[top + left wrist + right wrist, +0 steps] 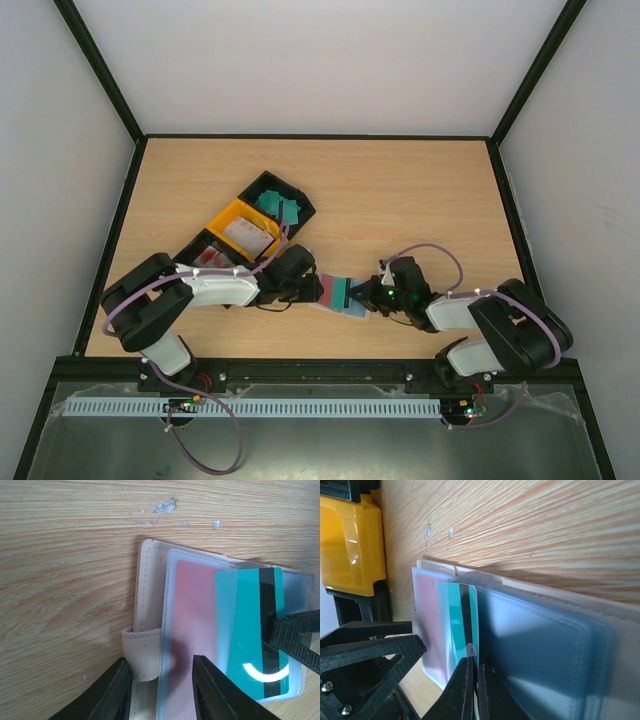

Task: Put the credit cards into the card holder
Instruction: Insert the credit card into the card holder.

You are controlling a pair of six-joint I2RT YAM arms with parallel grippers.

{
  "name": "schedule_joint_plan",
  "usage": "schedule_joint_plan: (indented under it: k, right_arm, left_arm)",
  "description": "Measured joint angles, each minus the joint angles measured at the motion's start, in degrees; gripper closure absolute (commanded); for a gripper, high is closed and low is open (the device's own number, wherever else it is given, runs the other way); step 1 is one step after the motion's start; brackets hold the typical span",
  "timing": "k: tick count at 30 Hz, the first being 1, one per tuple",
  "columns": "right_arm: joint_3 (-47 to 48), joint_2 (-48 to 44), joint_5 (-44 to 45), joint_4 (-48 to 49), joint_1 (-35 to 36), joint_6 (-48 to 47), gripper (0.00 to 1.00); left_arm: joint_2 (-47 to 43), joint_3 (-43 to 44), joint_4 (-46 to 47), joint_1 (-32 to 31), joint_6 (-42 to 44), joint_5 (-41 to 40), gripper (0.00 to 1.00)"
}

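Wooden table (400,190) carries card holder (335,295) (open), bins (250,225)

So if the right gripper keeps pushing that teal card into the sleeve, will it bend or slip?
The teal card looks flat and rigid, so it probably slides rather than buckles. Its glossy face may slip in the right gripper. The clear sleeve looks floppy and may shift.

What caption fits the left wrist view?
Right fingers slide a teal card into the open card holder.
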Motion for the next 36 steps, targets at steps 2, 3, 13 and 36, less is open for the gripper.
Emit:
schedule_joint_plan:
  k: [2,3,13,36]
  right_arm:
    - [0.3,-1.2,1.4,-1.6,0.3,-0.6,0.98]
    - [0.3,-2.1,2.3,-2.6,0.4,-0.9,0.98]
    - [0.4,-7.1,7.7,-7.6,0.6,-1.6,0.98]
    - [-0.9,0.5,9.8,4.8,5.2,7.1,0.97]
  left_arm:
    - [0.0,0.0,0.1,0.0,0.0,0.0,0.65]
    - [0.0,-0.1,0.2,0.0,0.0,0.0,0.67]
    - [0.0,-0.7,1.0,0.0,0.0,0.0,0.74]
    - [0.1,-1.0,1.4,0.0,0.0,0.2,0.77]
